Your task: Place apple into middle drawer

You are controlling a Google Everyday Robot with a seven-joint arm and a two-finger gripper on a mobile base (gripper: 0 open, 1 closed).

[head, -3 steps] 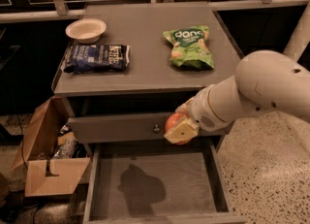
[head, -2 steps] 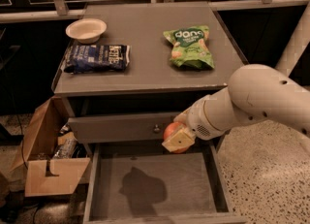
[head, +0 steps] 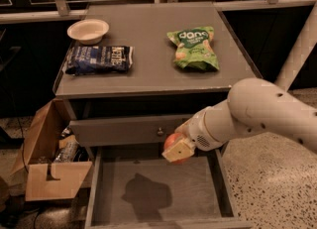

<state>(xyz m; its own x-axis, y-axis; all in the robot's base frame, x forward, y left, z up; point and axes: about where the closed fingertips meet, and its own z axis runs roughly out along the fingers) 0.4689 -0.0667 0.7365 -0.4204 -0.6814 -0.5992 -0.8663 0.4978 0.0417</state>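
The middle drawer (head: 148,208) is pulled out wide below the grey cabinet, its flat floor bare apart from the arm's shadow. My gripper (head: 177,148) reaches in from the right on a thick white arm and hangs over the drawer's back right part, just below the shut drawer front above. It is shut on the apple (head: 171,141), a small red-orange fruit that shows between the pale fingers (head: 179,151). The apple is held in the air above the drawer floor, not touching it.
A white bowl (head: 88,30), a dark blue chip bag (head: 99,59) and a green snack bag (head: 194,48) lie on the cabinet top (head: 148,29). The upper drawer front with a round knob (head: 160,132) is closed. An open cardboard box (head: 49,158) stands on the floor at the left.
The gripper has carried the apple downward and slightly left, from in front of the upper drawer front to lower over the open drawer.
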